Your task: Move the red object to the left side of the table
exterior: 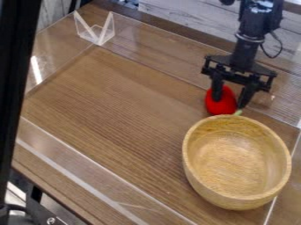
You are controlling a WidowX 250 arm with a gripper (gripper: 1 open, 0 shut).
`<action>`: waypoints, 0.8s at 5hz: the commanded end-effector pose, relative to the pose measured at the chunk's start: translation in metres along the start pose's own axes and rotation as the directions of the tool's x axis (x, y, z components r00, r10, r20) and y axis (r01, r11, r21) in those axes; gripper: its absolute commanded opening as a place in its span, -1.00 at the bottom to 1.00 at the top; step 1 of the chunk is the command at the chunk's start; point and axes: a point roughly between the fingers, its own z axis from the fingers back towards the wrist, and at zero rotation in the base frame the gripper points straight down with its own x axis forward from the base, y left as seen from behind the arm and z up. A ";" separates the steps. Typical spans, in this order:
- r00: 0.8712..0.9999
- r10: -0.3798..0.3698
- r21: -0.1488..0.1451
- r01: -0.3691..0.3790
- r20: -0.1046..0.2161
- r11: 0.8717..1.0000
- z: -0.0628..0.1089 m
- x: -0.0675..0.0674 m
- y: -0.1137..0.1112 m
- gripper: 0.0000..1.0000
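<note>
Brown wood-grain tabletop (100, 114), clear low walls (88, 163)

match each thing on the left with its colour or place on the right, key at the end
1. toy fruit
2. bowl
3. clear acrylic piece
4. gripper

A. light wood colour, nearest the bottom edge of the picture
B. black, at the toy fruit
C. red, just above the bowl in the picture
D. near the top left of the picture

1-C, 2-A, 3-D, 4-B
</note>
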 end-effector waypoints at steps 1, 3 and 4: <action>0.999 -0.009 -0.015 0.009 0.050 1.000 0.012 0.005 0.000 1.00; 0.999 -0.013 -0.017 0.014 0.046 1.000 0.003 0.011 -0.001 1.00; 0.997 0.065 -0.028 -0.064 0.039 0.998 -0.006 0.004 0.007 1.00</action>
